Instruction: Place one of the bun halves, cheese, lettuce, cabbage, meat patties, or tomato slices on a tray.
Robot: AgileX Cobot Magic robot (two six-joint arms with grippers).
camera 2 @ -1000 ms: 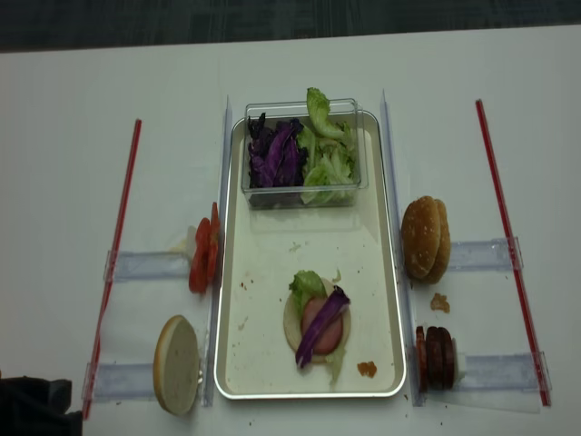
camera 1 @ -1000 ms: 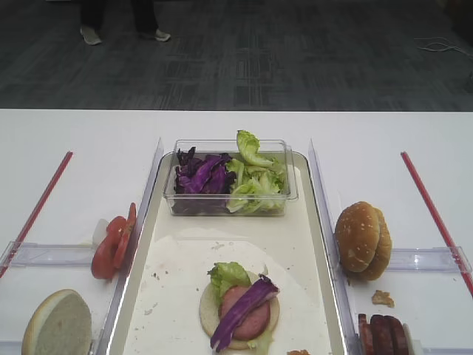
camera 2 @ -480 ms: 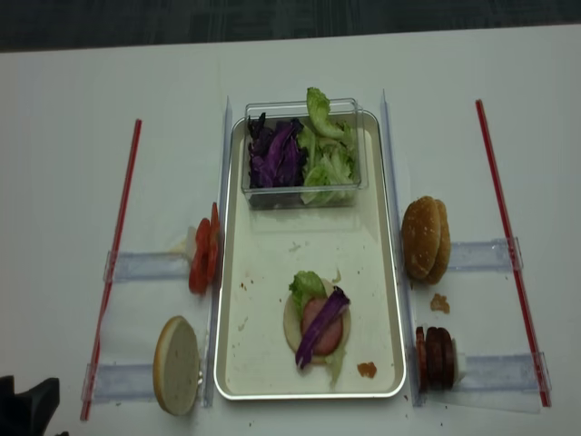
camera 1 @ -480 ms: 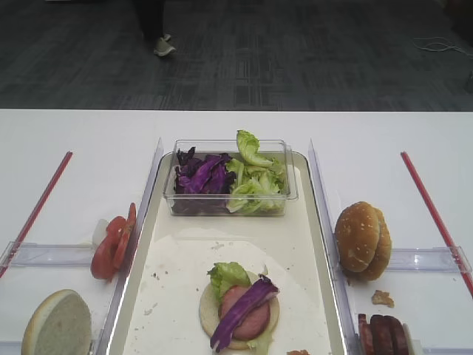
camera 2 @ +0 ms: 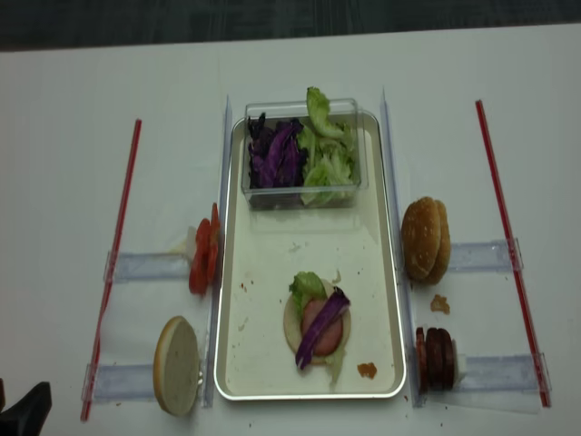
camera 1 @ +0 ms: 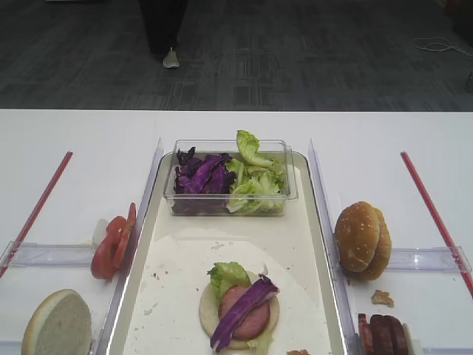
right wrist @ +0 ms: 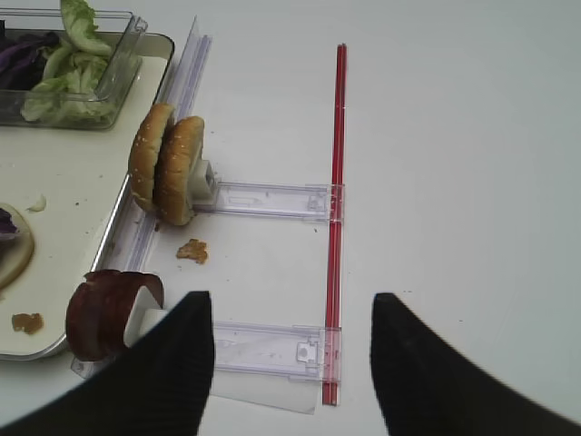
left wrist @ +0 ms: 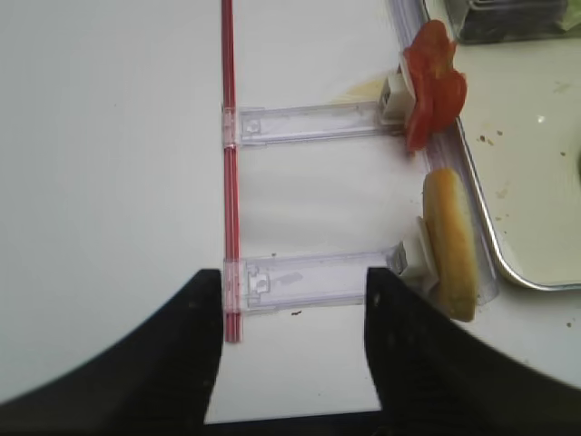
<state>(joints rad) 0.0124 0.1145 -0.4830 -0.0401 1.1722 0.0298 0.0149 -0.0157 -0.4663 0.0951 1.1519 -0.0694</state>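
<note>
The light is bright and even, from above, and shadows are soft and short. The white table [camera 1: 384, 140] looks almost overexposed. The realsense view is slightly blurred. In both wrist views the near dark fingers [right wrist: 172, 363] are out of focus

Seen from the left wrist: the left tool [left wrist: 290, 350], its two dark fingers [left wrist: 172, 363] spread wide with nothing between them, hangs over a white desk [left wrist: 100, 136]. A red strip [left wrist: 229, 163] crosses two clear plastic holders [left wrist: 309, 123]. Tomato slices [left wrist: 431, 84] stand at one holder's end, a bun half [left wrist: 449, 241] on edge at the other's, both beside the tray [left wrist: 526, 182].
</note>
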